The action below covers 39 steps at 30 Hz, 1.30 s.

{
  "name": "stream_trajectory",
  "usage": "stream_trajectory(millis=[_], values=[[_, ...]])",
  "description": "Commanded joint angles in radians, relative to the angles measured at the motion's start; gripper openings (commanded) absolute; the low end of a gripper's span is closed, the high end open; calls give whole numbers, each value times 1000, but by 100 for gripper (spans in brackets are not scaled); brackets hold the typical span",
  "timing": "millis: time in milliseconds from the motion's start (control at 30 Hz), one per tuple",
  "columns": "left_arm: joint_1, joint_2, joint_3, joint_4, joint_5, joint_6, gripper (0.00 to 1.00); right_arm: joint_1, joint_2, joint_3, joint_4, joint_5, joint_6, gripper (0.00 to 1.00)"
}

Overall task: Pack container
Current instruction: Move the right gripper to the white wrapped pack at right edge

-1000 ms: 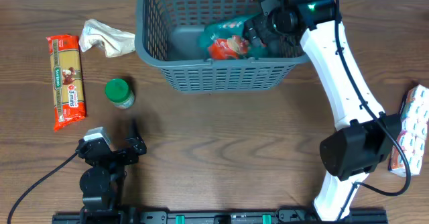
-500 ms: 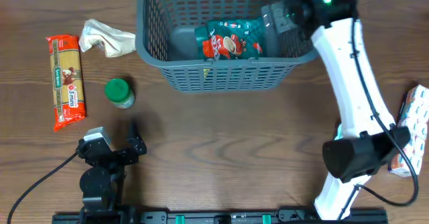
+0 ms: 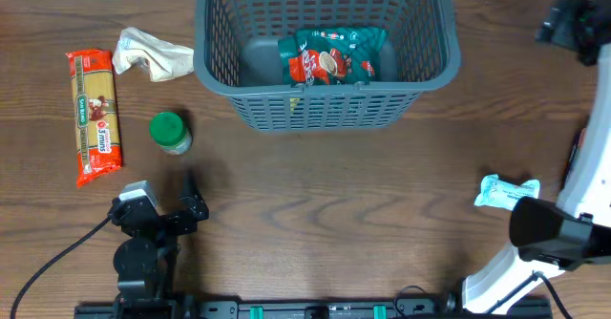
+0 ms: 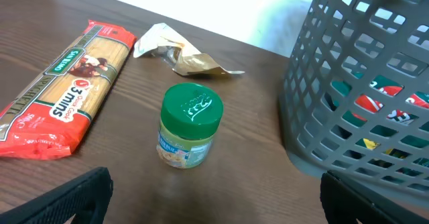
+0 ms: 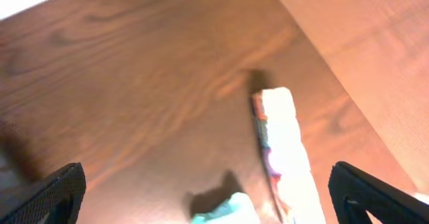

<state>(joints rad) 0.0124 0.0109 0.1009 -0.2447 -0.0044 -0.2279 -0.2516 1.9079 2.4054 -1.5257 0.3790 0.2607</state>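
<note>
My left claw (image 4: pixel 214 184) sits low over the table (image 3: pixel 363 195), fingers spread wide with nothing between them. Straight ahead stands a green-lidded jar (image 4: pixel 191 133), between me and a crumpled beige wrapper (image 4: pixel 177 49). A packet of spaghetti (image 4: pixel 64 93) lies to the jar's left. The container (image 3: pixel 325 90) sits at the table's far edge, right of the jar, with a green-and-red bag (image 3: pixel 329 56) lying on its floor. My right claw (image 5: pixel 204 177) hangs open and empty, well off to the container's right, above a white box (image 5: pixel 281 143) and a teal packet (image 3: pixel 506 191).
</note>
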Motion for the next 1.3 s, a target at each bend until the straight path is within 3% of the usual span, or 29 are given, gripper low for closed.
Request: stream_trajectory(millis=[0, 200, 367, 667, 967, 1267], values=[[5, -6, -24, -8, -8, 17, 99, -79, -5, -4, -19, 6, 39, 99], [5, -6, -24, -8, -8, 17, 99, -198, -5, -79, -35, 5, 18, 99], [5, -6, -24, -8, -8, 17, 99, -286, -5, -258, 18, -61, -58, 99], [5, -6, -24, -8, -8, 17, 99, -367, -5, -681, 244, -94, -96, 99], [5, -6, -24, -8, -8, 17, 99, -377, -5, -1047, 578, -201, -177, 99], [5, -6, -24, -8, -8, 17, 99, -375, -6, -1098, 611, -117, -150, 99]])
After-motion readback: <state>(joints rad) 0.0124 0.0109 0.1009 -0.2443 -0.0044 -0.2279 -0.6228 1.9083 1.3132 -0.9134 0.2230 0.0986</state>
